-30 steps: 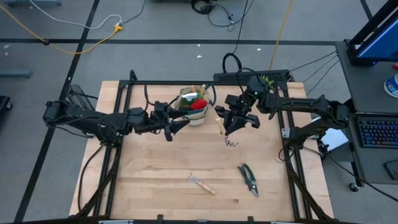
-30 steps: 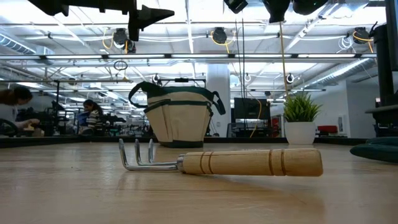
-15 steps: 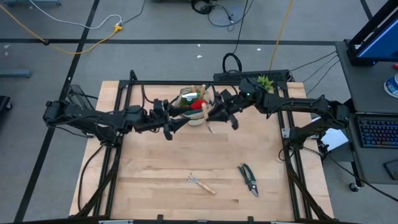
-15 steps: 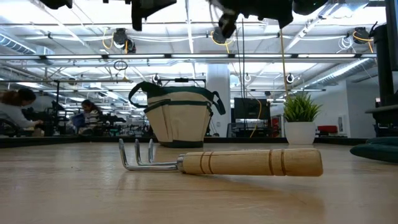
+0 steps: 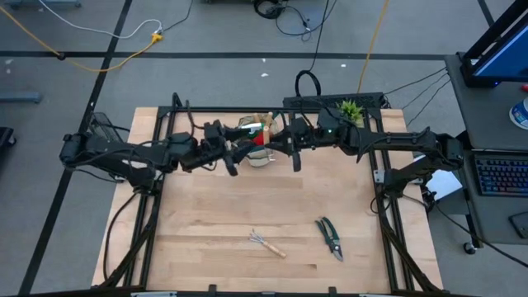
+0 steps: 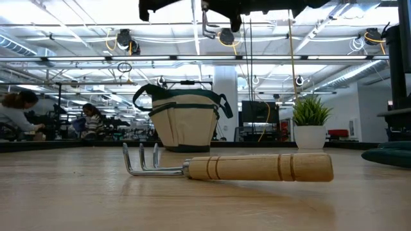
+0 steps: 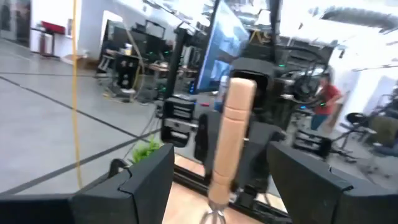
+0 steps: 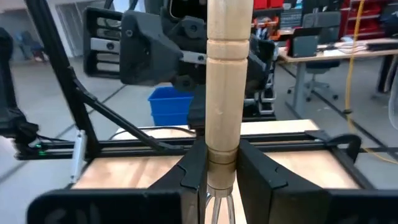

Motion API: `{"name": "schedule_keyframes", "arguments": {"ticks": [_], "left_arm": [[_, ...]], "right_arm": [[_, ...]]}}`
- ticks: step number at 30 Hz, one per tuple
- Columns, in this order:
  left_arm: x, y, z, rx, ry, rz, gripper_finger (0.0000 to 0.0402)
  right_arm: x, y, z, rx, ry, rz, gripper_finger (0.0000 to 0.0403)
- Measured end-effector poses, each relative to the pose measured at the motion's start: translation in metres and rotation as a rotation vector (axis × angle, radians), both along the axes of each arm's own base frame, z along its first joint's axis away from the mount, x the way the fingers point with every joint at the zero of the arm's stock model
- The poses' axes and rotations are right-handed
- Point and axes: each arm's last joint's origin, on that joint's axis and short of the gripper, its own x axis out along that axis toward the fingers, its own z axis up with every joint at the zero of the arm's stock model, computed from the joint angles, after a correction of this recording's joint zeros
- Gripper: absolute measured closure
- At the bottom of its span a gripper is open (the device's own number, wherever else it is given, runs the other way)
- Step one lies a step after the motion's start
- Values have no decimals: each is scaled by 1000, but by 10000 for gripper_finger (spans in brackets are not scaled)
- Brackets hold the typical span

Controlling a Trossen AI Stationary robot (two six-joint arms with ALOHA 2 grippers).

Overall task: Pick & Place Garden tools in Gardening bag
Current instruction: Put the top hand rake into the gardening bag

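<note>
Holding status, right gripper [image 8: 214, 171]: fingers closed on a wooden-handled tool [image 8: 222, 81], gripped at the metal end of the handle; handle stands upright between the fingers in the right wrist view.
Right gripper position: raised above the table, just beside the gardening bag [image 5: 254, 142] on its right side in the high view.
Left gripper [image 7: 214, 180]: fingers spread wide, nothing between them; the held tool's handle [image 7: 227, 140] shows beyond the gap, not touched.
Left gripper position: raised just beside the bag on its left side, facing the right gripper.
Gardening bag: upright on the table [image 5: 206, 223] near its far edge; beige body, dark green trim and handles [image 6: 183, 119]; red and green items show inside from above.
Hand rake [image 5: 267, 243]: lying flat on the table, well apart from the bag, toward the near edge; tines [image 6: 142, 157] curve up, away from the wood.
Pruning shears [image 5: 330, 238]: lying flat near the rake, to its right.
Potted plant [image 6: 311, 123]: upright beside the bag at the far edge.
Background: people [image 6: 19, 115] at benches beyond the table.
</note>
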Motion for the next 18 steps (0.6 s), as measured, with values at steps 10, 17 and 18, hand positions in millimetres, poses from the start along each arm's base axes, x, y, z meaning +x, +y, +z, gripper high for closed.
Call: {"name": "schedule_keyframes", "arguments": {"ticks": [10, 17, 18], "left_arm": [[33, 8, 0, 30, 98, -6, 137], [40, 13, 4, 31, 95, -2, 137], [40, 15, 5, 31, 93, 2, 137]], "right_arm": [[0, -1, -1, -25, 15, -27, 351], [0, -1, -2, -41, 25, -24, 351], [0, 0, -2, -40, 30, -22, 351]]}}
